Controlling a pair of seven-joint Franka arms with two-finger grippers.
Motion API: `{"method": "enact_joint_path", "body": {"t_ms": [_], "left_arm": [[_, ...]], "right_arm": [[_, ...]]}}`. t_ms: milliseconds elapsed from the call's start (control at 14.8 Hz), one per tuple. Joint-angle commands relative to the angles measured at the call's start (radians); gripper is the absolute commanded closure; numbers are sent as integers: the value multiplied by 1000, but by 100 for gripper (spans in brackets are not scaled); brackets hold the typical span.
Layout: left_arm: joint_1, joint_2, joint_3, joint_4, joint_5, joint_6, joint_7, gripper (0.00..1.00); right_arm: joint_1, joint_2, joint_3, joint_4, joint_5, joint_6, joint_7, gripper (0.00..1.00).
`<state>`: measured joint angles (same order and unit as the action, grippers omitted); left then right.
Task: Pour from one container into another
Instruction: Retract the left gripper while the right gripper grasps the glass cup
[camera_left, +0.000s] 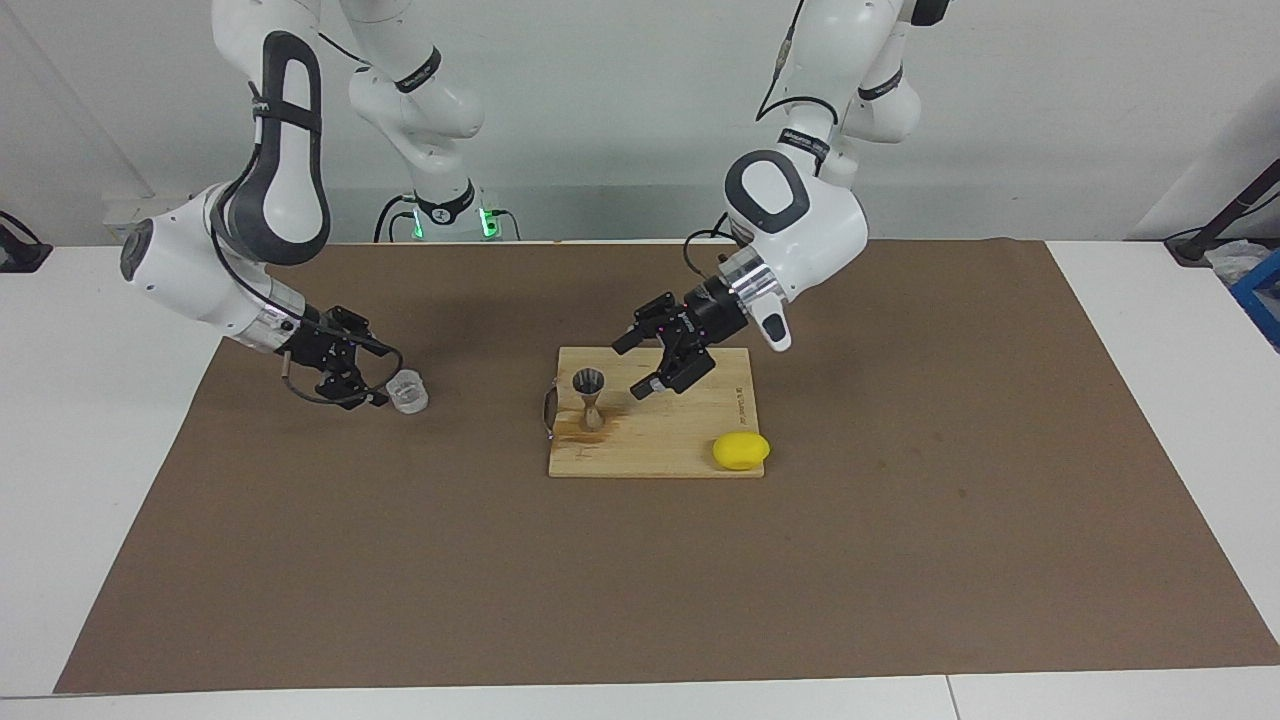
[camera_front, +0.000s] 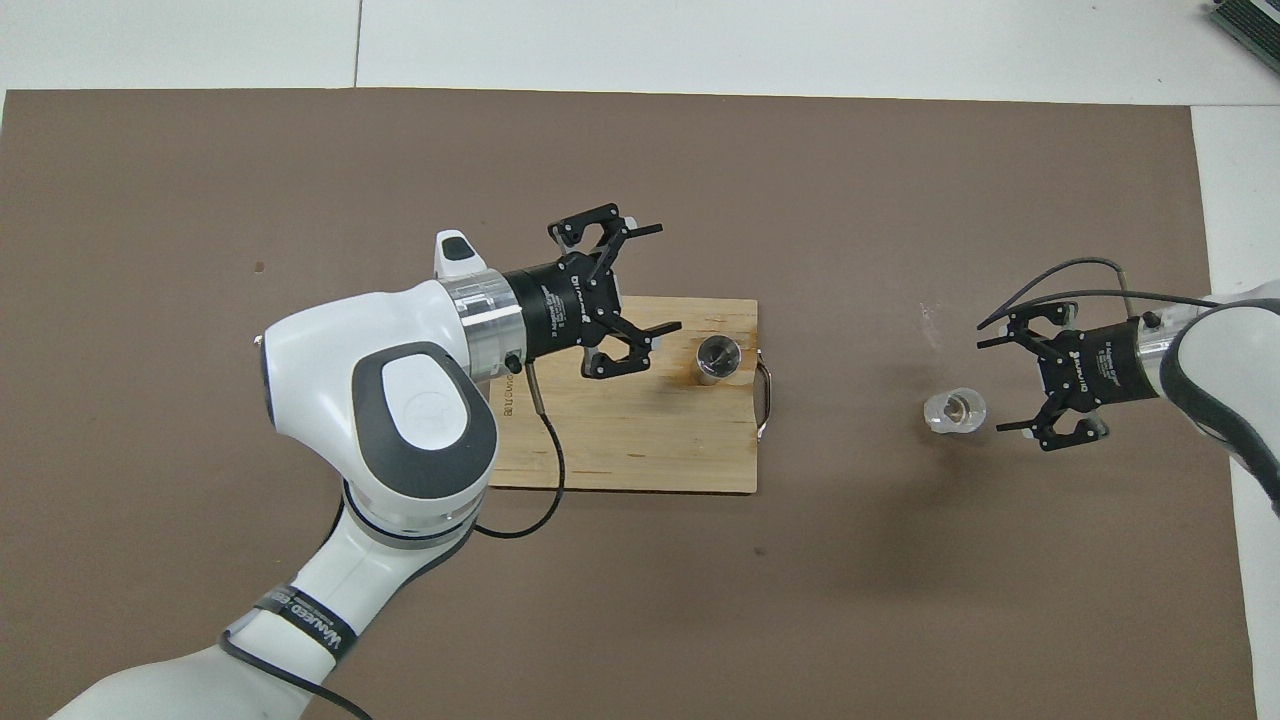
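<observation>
A white table (camera_left: 1150, 420) carries a big brown mat (camera_left: 640, 580) that covers most of it. On the mat a wooden board (camera_left: 680, 445) lies near the middle. A glass cup (camera_left: 408, 391) stands on the mat toward the right arm's end, well apart from the board.

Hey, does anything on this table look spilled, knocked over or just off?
One thing: a brownish stain on the wooden cutting board around the foot of the metal jigger, like a spill or old discolouration; I cannot tell if it is wet. The jigger and the glass cup stand upright, both claws open beside them.
</observation>
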<state>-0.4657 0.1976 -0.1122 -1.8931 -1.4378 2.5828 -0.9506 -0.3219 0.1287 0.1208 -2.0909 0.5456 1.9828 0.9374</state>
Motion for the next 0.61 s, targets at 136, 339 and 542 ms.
{"method": "enact_joint_path", "body": {"t_ms": [136,339,542], "left_arm": [[149,-70,3,-11,391,-122,-16,0],[286,-87,8,50,676,-345,-13,0],[332,-61,8,210,1099,-606,21,0]], "right_arm": [[-49,23,11,-23,92,39,-34,0],[-74,22,11,-60,96,44,-101,0],[-84,32,11,-72,99,50,-132,0]]}}
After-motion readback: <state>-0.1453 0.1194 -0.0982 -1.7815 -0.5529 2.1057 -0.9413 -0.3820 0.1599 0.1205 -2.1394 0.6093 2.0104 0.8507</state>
